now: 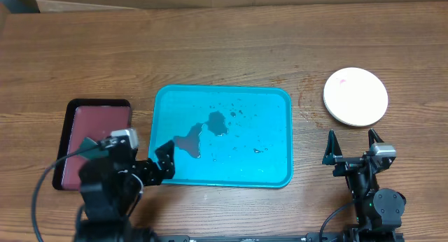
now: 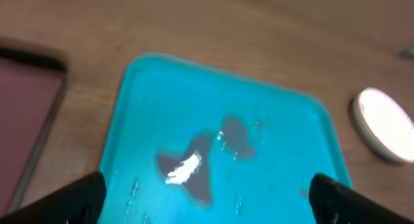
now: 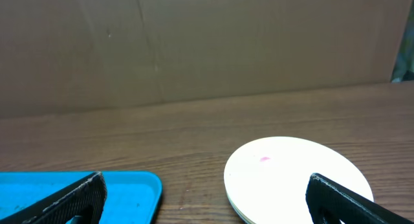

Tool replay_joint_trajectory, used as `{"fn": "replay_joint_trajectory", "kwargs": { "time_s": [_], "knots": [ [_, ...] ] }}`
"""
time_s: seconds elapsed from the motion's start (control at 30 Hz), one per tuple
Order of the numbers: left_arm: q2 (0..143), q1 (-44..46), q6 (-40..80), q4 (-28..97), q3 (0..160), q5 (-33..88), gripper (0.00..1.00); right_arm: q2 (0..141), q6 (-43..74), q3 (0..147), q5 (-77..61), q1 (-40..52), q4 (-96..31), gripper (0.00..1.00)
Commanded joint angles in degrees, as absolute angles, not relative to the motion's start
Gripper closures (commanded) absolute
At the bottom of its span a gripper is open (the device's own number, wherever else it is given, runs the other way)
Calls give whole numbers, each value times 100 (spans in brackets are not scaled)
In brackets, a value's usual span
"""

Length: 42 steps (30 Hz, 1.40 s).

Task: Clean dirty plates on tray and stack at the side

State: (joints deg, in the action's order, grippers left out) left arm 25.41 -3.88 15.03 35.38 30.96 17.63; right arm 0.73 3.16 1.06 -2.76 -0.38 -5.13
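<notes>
1. Turquoise tray [image 1: 278, 95] lies at centre frame in the overhead view, long side running left to right on the wooden table [image 1: 224, 46]
2. The tray floor shows a dark wet patch [image 1: 203, 133] left of its middle, with small dark specks scattered to the right of it; in the left wrist view the same patch [image 2: 207, 162] glints
3. White plate [image 1: 355, 96] sits on the table at the upper right of the frame, well apart from the tray and outside it; a faint pink smear [image 1: 343, 80] marks its upper left part. Cannot tell whether other plates lie beneath it
4. Dark red tray [image 1: 94, 140] with a black rim lies just left of the turquoise tray, partly covered by the left arm
5. Left gripper [image 1: 165, 163] hangs at the tray's lower left corner, fingers spread wide, nothing between them
6. Right gripper [image 1: 352, 140] sits below the white plate in the frame, near it but apart, fingers spread wide and empty; its wrist view shows the plate [image 3: 291, 179] just ahead between the fingertips
</notes>
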Motion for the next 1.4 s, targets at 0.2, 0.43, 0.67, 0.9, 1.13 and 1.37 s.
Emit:
{"fn": "replay_joint_trajectory", "kwargs": {
  "time_s": [0.2,0.43,0.67,0.9,1.13,1.37],
  "knots": [
    [1219,-3,1369,777,1120,1625,0,16,296,47,-261,-56,-467,0],
    [609,-8,1369,-38,395,692,0,16,296,47,-261,-56,-467,0],
    [200,-23,1367,-78,209,-113,0,16,296,47,-261,-56,-467,0],
    [16,-196,1079,-137,25,-126,0,16,296,47,-261,-56,-467,0],
    [16,-196,21,429,25,-43,0,16,296,47,-259,-56,-467,0],
    [19,-196,-580,447,27,21,1,16,296,47,-261,-56,-467,0]
  ]
}}
